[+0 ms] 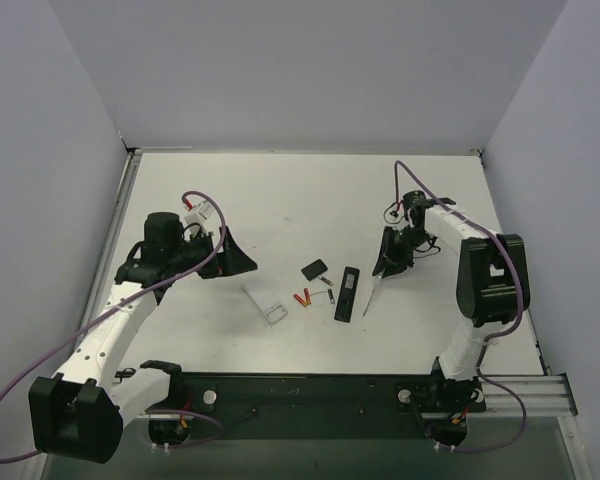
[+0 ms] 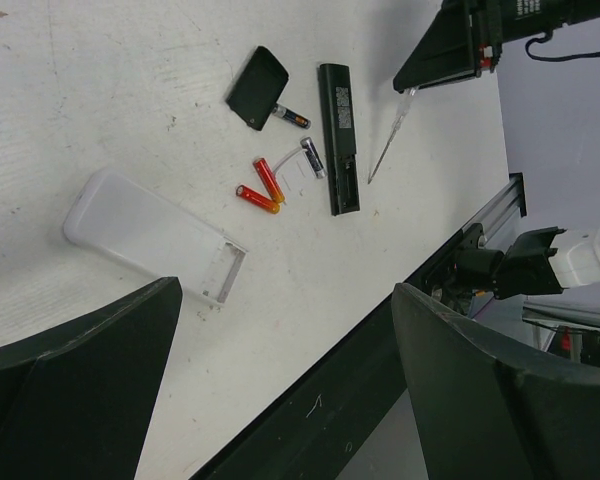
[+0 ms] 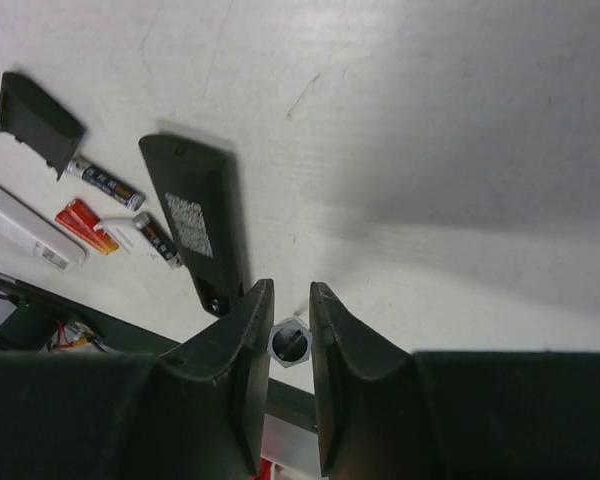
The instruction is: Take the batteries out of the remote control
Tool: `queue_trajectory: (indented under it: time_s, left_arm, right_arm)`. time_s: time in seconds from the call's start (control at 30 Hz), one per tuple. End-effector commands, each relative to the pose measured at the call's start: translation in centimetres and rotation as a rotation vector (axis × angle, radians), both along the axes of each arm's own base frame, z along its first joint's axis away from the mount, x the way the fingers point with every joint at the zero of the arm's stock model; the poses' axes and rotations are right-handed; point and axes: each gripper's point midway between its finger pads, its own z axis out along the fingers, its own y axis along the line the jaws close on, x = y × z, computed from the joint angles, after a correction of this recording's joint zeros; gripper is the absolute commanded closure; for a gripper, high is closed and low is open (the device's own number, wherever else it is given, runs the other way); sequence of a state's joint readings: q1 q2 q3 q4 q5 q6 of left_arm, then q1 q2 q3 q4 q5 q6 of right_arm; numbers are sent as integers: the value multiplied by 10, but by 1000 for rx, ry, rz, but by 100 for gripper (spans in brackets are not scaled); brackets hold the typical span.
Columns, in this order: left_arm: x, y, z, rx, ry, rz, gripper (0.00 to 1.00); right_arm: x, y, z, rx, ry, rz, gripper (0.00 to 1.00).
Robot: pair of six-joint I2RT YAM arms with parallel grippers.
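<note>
1. Now the left gripper (image 2: 287, 290) hangs over the white table (image 2: 100, 60), its dark jaws spread wide.
2. Across the way, the right gripper (image 3: 291, 300) is narrow, pinched on the thin silver stick (image 2: 388, 145), whose far tip slants down to the tabletop just beside the slim black rectangular remote control (image 1: 348, 293).
3. The remote lies flat mid-table, between the two arms.
4. Two small reddish-orange cylindrical batteries (image 2: 258, 199) lie loose on the table, close together, between the remote and a whitish flat plastic strip (image 2: 145, 232).
5. A small black squarish cover piece (image 2: 257, 87) sits near the remote's other end.
</note>
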State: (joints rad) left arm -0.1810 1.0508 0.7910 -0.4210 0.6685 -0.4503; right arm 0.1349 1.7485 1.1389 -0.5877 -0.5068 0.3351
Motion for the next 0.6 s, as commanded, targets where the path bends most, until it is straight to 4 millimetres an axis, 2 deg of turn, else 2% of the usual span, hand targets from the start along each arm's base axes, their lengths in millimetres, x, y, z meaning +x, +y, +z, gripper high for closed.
queue_trajectory:
  time_s: [0.0, 0.1, 0.13, 0.2, 0.43, 0.53, 0.57]
  left_arm:
    - [2, -3, 14, -27, -79, -35, 3]
    - [3, -3, 15, -27, -84, -32, 3]
    - [2, -3, 14, -26, -81, -34, 3]
    - [3, -3, 13, -26, -77, -31, 3]
    - [3, -3, 15, -28, -84, -33, 3]
    - [3, -3, 17, -31, -92, -33, 2]
    - [2, -4, 17, -34, -95, -38, 3]
  right_arm:
    - [8, -5, -5, -6, 68, 11, 82]
    - [15, -11, -7, -48, 69, -4, 72]
    - [15, -14, -7, -69, 68, -9, 66]
    - [17, -16, -3, -79, 52, -11, 63]
    - [23, -17, 22, -88, -31, -33, 61]
    - [18, -14, 32, -94, -65, -29, 61]
    - [17, -15, 41, -112, -102, -27, 60]
